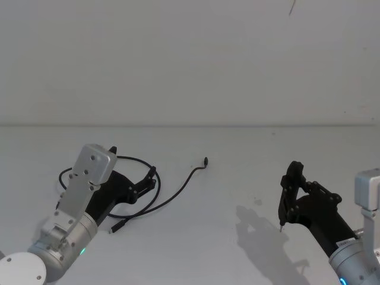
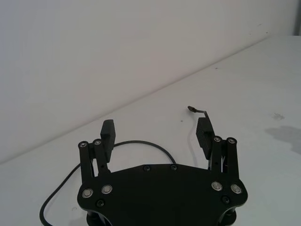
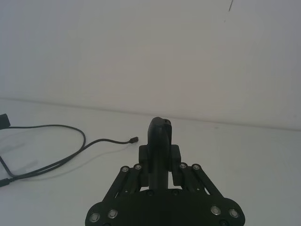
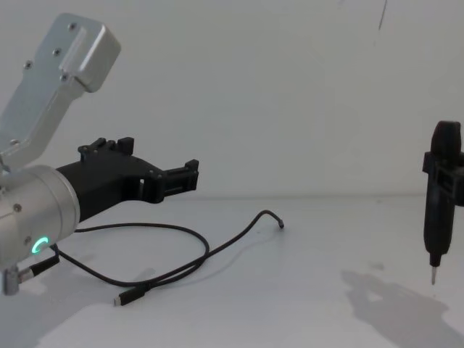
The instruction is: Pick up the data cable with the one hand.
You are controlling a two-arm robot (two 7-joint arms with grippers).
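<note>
The data cable [image 1: 178, 191] lies in a loose loop on the white table, one plug [image 1: 206, 160] toward the middle and the other [image 1: 113, 229] near the front left. My left gripper [image 1: 148, 181] hovers open just above the loop, nothing between its fingers [image 2: 203, 129]; part of the cable [image 2: 141, 142] curves below them. In the chest view the left gripper [image 4: 185, 177] sits clear above the cable [image 4: 181, 272]. My right gripper [image 1: 292, 178] stands far right, shut on a slim black stick tool [image 4: 442, 196] with its metal tip pointing down.
The white table [image 1: 225, 237] runs back to a plain white wall [image 1: 190, 59]. The stick tool's tip [image 1: 281, 225] hangs just above the surface, its shadow beside it. Open table lies between the two arms.
</note>
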